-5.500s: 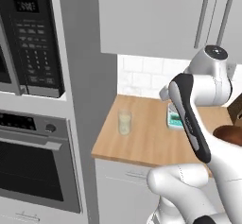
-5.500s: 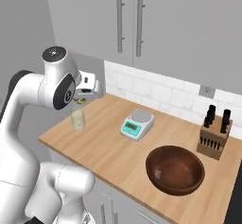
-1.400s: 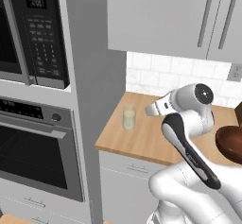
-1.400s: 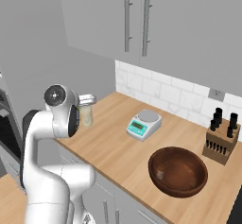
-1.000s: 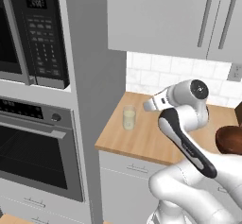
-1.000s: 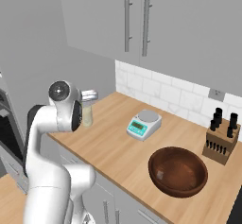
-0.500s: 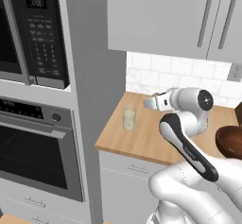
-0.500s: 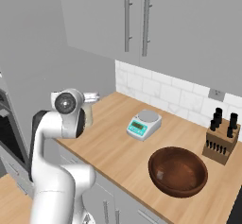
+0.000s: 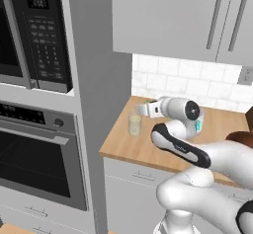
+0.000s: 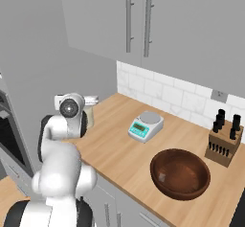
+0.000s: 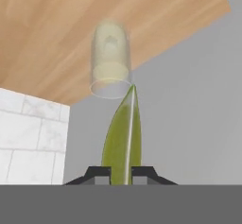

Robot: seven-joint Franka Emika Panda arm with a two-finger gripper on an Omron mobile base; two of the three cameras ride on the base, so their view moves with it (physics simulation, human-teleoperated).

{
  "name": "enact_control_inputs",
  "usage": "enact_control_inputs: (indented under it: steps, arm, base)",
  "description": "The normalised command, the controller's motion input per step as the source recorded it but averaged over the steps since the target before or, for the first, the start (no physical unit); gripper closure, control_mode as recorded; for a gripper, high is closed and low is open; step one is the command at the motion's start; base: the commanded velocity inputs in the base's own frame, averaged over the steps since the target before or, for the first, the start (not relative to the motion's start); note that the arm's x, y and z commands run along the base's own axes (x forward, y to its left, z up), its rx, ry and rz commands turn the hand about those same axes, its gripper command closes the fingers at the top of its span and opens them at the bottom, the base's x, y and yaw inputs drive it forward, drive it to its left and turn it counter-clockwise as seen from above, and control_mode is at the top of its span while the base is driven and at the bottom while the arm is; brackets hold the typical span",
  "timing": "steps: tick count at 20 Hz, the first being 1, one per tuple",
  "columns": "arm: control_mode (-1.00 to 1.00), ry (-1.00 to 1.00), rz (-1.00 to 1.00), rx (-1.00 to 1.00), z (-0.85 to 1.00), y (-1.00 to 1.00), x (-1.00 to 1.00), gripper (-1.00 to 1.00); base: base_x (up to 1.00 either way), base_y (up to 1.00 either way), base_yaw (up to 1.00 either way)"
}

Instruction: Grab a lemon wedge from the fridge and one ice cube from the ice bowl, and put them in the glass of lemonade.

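1. Where the hand view looks along the fingers (image 11: 121, 172), their two dark tips are closed against a yellow-green lemon wedge (image 11: 124, 138), whose lower end is cut off at the picture's bottom.
2. The wedge's pointed tip lies just at the rim of the glass of lemonade (image 11: 110, 60), which appears foreshortened and slightly blurred; whether the two touch is unclear.
3. In the left base view the glass of lemonade (image 9: 134, 124) stands on the wooden tabletop (image 9: 129, 145) near its left end, close to the grey side panel, with the robot's hand just beside and above it.
4. In the right base view the arm's joint hides most of the glass (image 10: 89, 117).
5. A scale (image 10: 145, 125), a brown bowl (image 10: 180, 173) and a knife block (image 10: 223, 142) stand further along the tabletop, well apart from the glass.
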Motion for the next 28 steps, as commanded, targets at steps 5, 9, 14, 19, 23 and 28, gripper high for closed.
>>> enact_control_inputs:
  steps: [5,9,14,19,23,28]
  arm:
    - [-1.0,0.09,0.0,0.0,0.0,0.07,0.55,1.0]
    - [-1.0,0.04,0.01,0.0,-0.04,0.0,0.45,1.0]
    - [-1.0,0.0,0.03,-0.04,-0.2,0.0,0.34,1.0]
    - [-1.0,0.0,0.02,-0.06,-0.17,0.0,0.08,1.0]
    - [-1.0,0.0,0.0,-0.05,-0.07,0.02,0.06,1.0]
    - [-1.0,0.05,0.0,-0.05,-0.06,0.19,0.22,1.0]
  base:
    - [0.0,0.0,0.0]
    - [0.0,0.0,0.0]
    - [0.0,0.0,0.0]
    - [0.0,0.0,0.0]
    - [0.0,0.0,0.0]
    - [0.0,0.0,0.0]
